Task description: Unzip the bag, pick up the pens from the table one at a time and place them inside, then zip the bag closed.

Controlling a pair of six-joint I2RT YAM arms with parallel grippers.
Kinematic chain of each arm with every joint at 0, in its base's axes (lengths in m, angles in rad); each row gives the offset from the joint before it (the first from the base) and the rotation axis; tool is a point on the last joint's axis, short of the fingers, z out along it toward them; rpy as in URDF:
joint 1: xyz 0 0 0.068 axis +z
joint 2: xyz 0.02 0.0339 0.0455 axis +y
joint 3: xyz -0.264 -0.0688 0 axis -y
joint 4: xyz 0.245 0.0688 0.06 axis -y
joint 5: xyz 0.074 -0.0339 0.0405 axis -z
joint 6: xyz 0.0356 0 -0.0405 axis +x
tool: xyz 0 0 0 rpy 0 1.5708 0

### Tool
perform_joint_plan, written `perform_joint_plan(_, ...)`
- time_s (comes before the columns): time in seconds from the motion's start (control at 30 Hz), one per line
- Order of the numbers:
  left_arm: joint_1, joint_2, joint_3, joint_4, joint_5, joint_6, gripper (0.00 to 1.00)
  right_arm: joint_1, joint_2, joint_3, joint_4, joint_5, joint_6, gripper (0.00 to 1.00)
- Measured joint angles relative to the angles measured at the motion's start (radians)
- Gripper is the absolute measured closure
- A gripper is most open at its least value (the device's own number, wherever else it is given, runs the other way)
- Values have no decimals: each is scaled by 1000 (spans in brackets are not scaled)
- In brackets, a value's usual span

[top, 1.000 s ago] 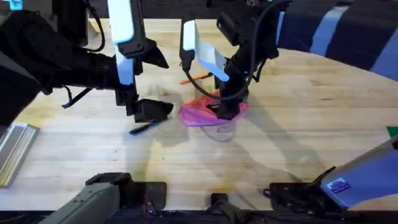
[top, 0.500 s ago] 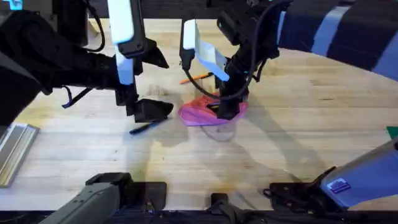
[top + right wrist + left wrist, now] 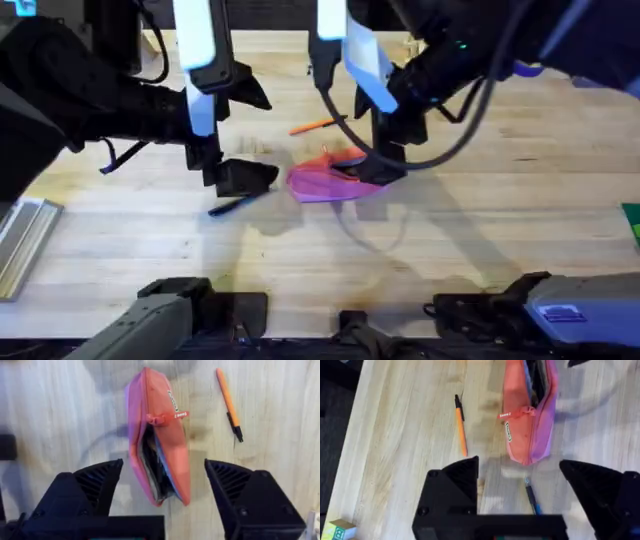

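Note:
The pink bag [image 3: 322,184] lies mid-table, its zipper open along about half its length, with the pull tab [image 3: 169,417] at mid-length and a dark inside showing [image 3: 152,462]. An orange pen [image 3: 312,126] lies just beyond the bag. A dark pen [image 3: 232,205] lies on the table [image 3: 480,230] left of it, under my left gripper [image 3: 243,178], which hangs open. In the left wrist view, the bag [image 3: 527,420], orange pen [image 3: 461,425] and dark pen [image 3: 532,497] show ahead of the gripper [image 3: 519,467]. My right gripper [image 3: 162,470] stands open above the bag's open end [image 3: 385,168].
A silver metal bar [image 3: 25,245] lies at the table's left edge. Something green [image 3: 632,212] sits at the right edge. A small coloured block [image 3: 337,530] rests near the table's edge in the left wrist view. Bare wood spreads to the right of the bag.
The right arm has risen, and its gripper has come up off the bag. The left arm, the bag and both pens have stayed put.

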Motion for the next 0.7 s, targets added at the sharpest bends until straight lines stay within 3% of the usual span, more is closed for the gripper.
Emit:
perform_joint_plan(0.27, 0, 0, 0, 0, 0, 0, 8, 0, -84, 0, -82, 0, 17, 4)
perform_joint_plan(0.7, 0, 0, 0, 0, 0, 0, 7, 0, -95, 0, -93, 0, 26, 4)
